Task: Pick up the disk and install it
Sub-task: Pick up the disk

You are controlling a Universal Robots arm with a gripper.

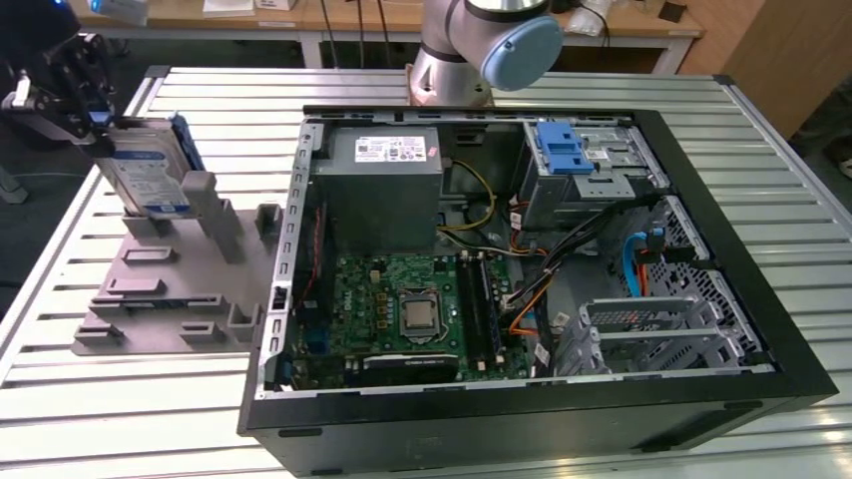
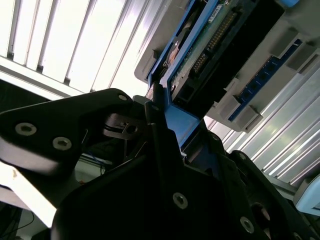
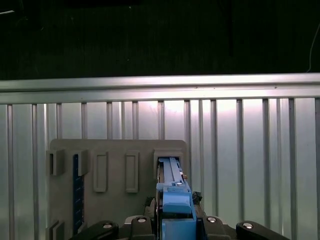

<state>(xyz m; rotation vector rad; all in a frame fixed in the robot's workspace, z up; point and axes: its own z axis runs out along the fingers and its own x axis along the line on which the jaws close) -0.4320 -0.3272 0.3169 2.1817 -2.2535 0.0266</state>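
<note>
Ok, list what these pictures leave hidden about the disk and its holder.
- Bottom edge of the disk: exterior view, hidden by the grey holder.
- Label of the disk: first wrist view, seen edge-on.
- Near end of the disk: second wrist view, covered by the hand.
- Rear of the hand: exterior view, cut off by the left edge.

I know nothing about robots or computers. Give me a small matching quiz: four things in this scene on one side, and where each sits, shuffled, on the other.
Things:
1. disk
2. grey power supply box
3. processor
4. blue latch

Places:
A. middle of the green motherboard
B. on the drive cage, toward the exterior view's right
C. standing on edge in the grey rack, outside the computer case
D. inside the case, far corner toward the exterior view's left

Pairs: 1-C, 2-D, 3-A, 4-B
</note>
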